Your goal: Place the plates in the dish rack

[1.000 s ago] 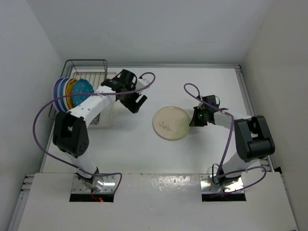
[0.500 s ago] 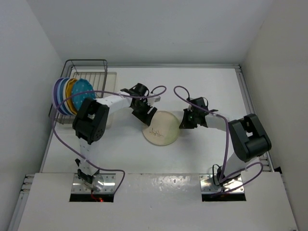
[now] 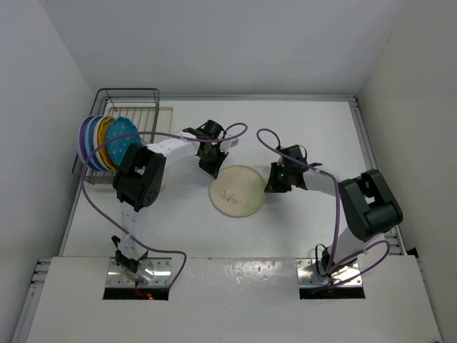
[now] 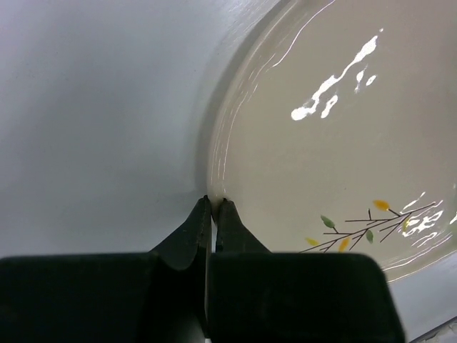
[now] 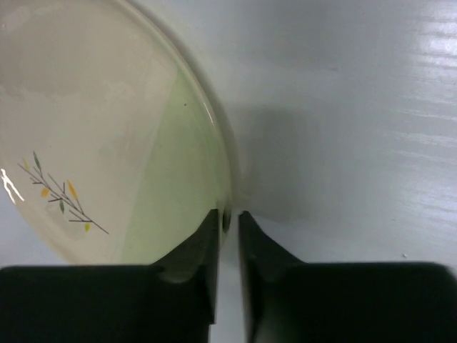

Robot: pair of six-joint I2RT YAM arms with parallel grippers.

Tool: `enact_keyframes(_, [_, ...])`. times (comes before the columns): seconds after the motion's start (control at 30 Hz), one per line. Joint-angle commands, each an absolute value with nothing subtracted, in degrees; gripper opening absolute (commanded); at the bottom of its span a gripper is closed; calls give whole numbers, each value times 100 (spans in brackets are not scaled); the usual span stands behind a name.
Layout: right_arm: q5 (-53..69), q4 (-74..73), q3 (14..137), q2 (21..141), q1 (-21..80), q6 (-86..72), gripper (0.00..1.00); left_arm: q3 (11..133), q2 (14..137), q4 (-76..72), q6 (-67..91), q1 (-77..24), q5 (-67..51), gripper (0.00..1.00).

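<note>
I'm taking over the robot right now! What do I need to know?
Left gripper: shut on the rim of the round cream plate with the sprig mark.
Right gripper: opening at that plate's opposite rim.
Done: four other plates (lavender, light blue, yellow, teal) stand upright in the dark wire dish rack.
Left: the cream plate lies flat on the white table; lift it and slot it into the rack.
</note>
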State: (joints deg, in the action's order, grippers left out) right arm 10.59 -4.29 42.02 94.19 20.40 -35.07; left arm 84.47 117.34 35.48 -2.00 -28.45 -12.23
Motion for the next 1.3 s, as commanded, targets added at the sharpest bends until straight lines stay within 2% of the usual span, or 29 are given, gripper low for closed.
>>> enact_keyframes(0.0, [1072,-430,4673,9325,2057,-3437,19,8762,11508,3989,-561,-2848,-792,0])
enact_keyframes(0.1, [1169,-922,5034,9430,1925,-3191,49,9166,11084,4313,-790,-2848,-405,0])
enact_keyframes(0.13, [1186,-1097,5106,9431,1820,-3138,65,9376,10874,4411,-843,-2848,-335,0])
enact_keyframes(0.2, [1195,-1134,5221,9413,1785,-3103,73,9535,10741,4578,-923,-2848,-256,0])
enact_keyframes(0.27, [1204,-1108,5256,9352,1662,-3155,77,9746,10600,4824,-1054,-2848,-63,0])
enact_keyframes(0.67, [1143,-1116,5203,9123,1520,-3243,78,10511,9879,5150,-1582,-3015,1827,0])
enact_keyframes(0.9, [1081,-976,5027,9000,1521,-3375,78,10854,9773,4957,-1986,-2962,3495,0])
enact_keyframes(1.27, [1063,-905,4887,8947,1503,-3384,78,11206,9721,4712,-2442,-2760,4147,0])
